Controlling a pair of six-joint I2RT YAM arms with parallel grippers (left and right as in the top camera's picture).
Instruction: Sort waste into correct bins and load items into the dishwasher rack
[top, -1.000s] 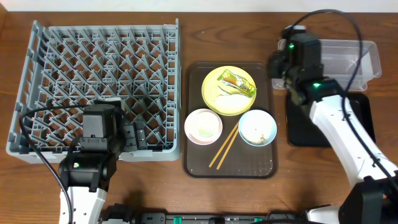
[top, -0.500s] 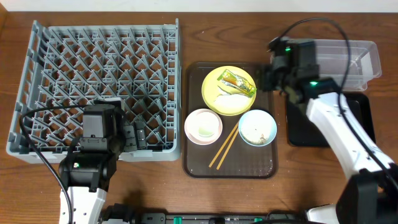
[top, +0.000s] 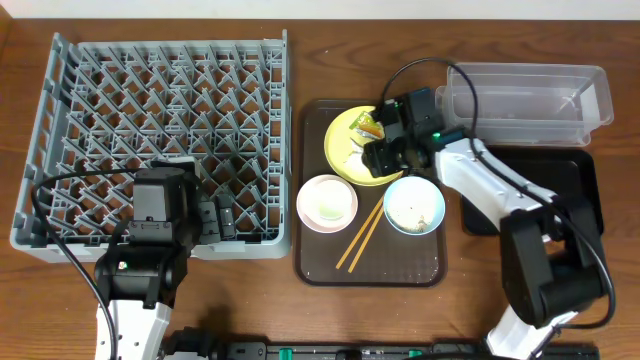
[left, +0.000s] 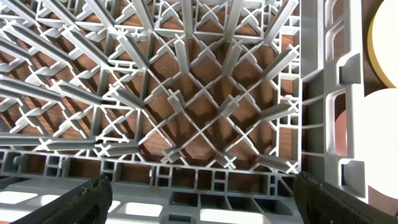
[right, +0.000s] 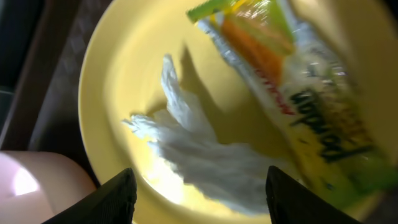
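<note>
One wrapper, long axis diagonal across plate.

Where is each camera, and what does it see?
Overhead: above the table, looking straight down at rack, tray and both arms.
Left wrist: on the left arm, facing down into the rack; its fingers show.
Right wrist: on the right arm, close over the yellow plate and wrapper; its fingers show.
Shared: overhead and right wrist see the plate.
</note>
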